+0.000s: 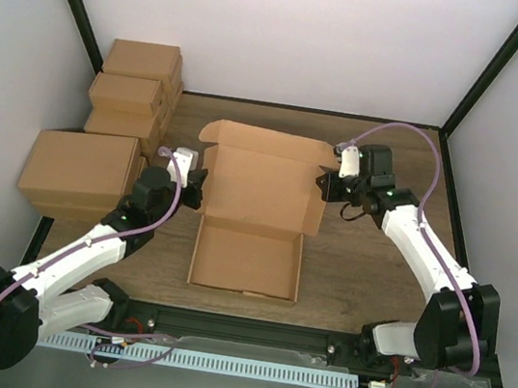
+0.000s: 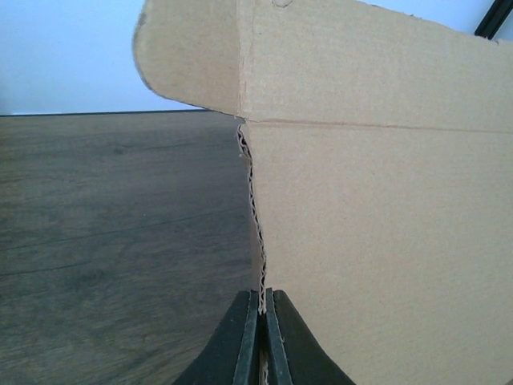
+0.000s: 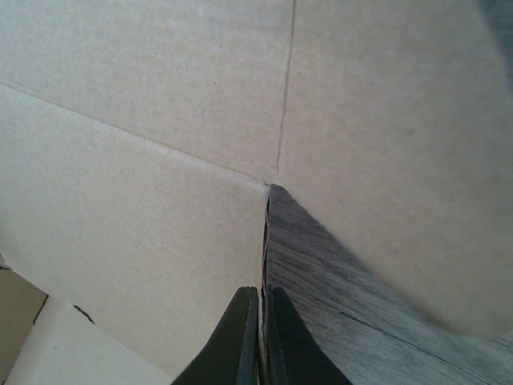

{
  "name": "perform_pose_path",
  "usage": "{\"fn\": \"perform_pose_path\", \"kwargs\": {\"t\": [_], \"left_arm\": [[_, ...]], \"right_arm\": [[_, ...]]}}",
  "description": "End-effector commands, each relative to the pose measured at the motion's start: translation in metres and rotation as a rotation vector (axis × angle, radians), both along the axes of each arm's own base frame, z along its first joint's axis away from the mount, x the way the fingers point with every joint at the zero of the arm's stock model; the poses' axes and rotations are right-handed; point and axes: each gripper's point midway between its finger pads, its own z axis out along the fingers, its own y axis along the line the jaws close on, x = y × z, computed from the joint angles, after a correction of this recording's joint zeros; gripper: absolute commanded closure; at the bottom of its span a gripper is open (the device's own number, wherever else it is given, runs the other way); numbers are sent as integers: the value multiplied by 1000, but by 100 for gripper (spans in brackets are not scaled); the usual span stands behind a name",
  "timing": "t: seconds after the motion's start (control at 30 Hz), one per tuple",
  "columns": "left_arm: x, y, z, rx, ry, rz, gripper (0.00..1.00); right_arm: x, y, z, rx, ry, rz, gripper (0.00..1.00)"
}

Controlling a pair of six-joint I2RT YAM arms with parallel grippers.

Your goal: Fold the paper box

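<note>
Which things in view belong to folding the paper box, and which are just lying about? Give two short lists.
Job in hand:
paper box
left gripper, shut on its left edge
right gripper, shut on its right edge

Lying about:
brown cartons, stacked at the far left

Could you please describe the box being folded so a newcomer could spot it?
Look at the middle of the wooden table. The paper box lies there with flaps spread and its inside showing, the left end effector and right end effector pinching its sides. The cartons stacked at the left are closed.
</note>
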Motion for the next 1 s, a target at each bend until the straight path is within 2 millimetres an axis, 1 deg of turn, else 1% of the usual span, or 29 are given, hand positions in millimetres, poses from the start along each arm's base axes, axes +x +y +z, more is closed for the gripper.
{"fn": "perform_pose_path", "kwargs": {"t": [0.0,0.07,0.2,0.27,0.37,0.43,0.53,0.57,0.63,0.7,0.83,0.87,0.97], "left_arm": [[-1,-8,13,-41,-11,-30,94],[0,-7,18,-42,6,-19,86],[0,-3,26,-82,68,20,60],[-3,-2,28,-105,120,35,50],[-12,2,32,-119,176,44,32],[-16,8,31,-118,215,47,21],[-25,13,25,-145,321,-1,9],[-27,18,21,-152,353,-6,6],[-30,26,24,-171,371,-9,0],[-31,32,28,-190,379,-11,0],[-25,42,33,-229,423,-8,0],[-24,43,33,-234,430,-16,0],[-20,45,44,-238,400,-34,0]], "right_arm": [[-3,7,25,-26,-77,-7,99],[-1,4,31,-45,-114,-23,99],[6,1,47,-66,-201,-32,99],[10,4,56,-66,-238,-10,99],[17,10,65,-76,-274,32,99],[22,11,69,-93,-284,40,99],[28,12,77,-106,-324,47,99],[29,12,81,-108,-342,52,99],[33,13,86,-111,-375,54,99],[36,14,88,-115,-393,58,99],[46,14,83,-136,-366,47,99],[47,15,81,-136,-356,49,99],[47,17,77,-117,-345,43,99]]}}
